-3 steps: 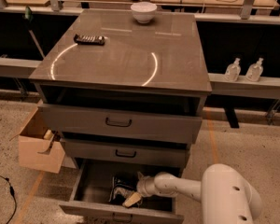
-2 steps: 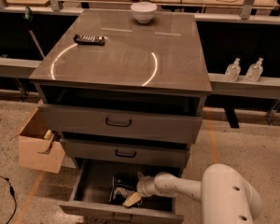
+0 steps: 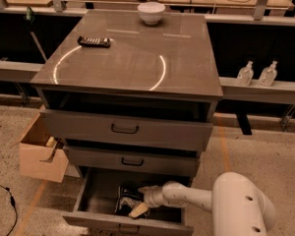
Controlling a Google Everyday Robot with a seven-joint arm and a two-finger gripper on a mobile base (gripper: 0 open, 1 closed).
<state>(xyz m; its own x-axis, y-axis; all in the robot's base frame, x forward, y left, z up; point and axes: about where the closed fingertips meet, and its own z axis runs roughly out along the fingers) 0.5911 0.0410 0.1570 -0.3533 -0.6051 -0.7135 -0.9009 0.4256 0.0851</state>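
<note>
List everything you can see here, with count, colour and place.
Cabinet: one, grey, centre, three drawers.
Bottom drawer: one, grey, pulled out.
Bowl: one, white, back of cabinet top.
Flat device: one, black, left of cabinet top.
Packet: one, dark, in bottom drawer.
Bottles: two, clear, ledge at right.
Cardboard box: one, tan, floor at left.
Cable: one, black, floor far left.
Arm: one, white, reaching into bottom drawer.
Gripper: one, pale, at the packet.
</note>
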